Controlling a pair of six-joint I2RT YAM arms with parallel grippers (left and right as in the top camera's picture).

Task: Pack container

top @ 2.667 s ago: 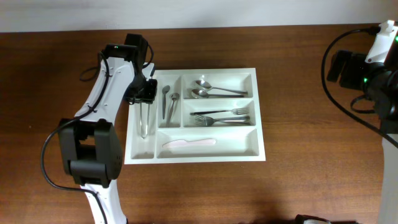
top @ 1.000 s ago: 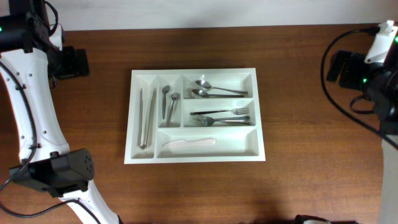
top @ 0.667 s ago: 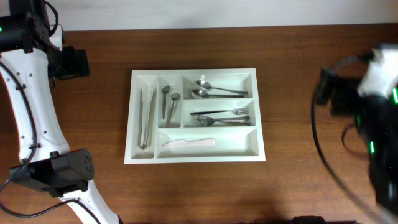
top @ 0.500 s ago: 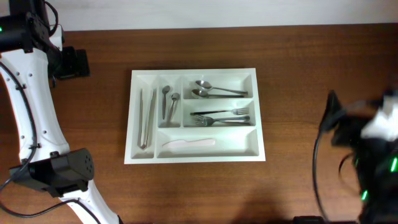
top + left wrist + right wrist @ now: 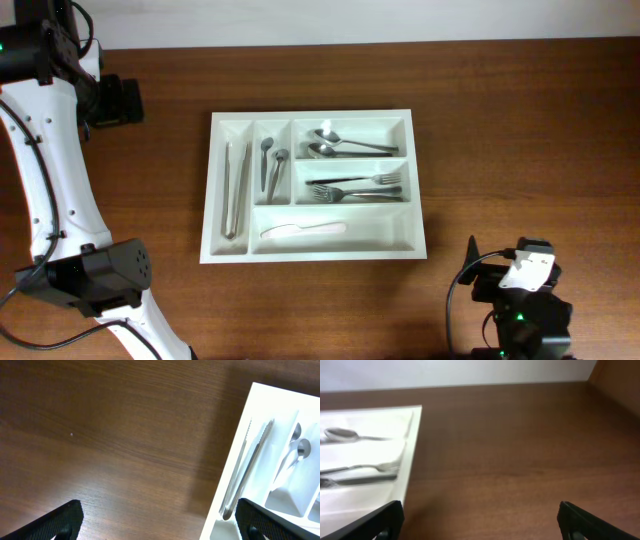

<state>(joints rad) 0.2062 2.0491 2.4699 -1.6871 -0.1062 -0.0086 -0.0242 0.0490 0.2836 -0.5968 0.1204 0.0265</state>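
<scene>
The tray (image 5: 312,116) lies in the middle of the table (image 5: 500,150). Its leftmost narrow compartment holds tongs (image 5: 235,188) lying lengthwise, and the narrow one beside it holds two small spoons (image 5: 271,165). Of the three long compartments to the right of these, the far one holds two spoons (image 5: 340,146), the middle one forks (image 5: 355,186) and the near one a white knife (image 5: 303,230). Since 2.7 s ago the left arm (image 5: 40,150) has left the tongs compartment, where its gripper then hung, and now stands well to the left of the tray; the tongs it then held now lie loose in the compartment. Within the last second the right arm (image 5: 520,295) has swung from the tray's far right down to its near right. The left gripper (image 5: 160,525) is spread wide and empty over bare table just left of the tray's left rim. The right gripper (image 5: 480,522) is likewise spread wide and empty, well above the table to the right of the tray, pointing toward the table's far side
</scene>
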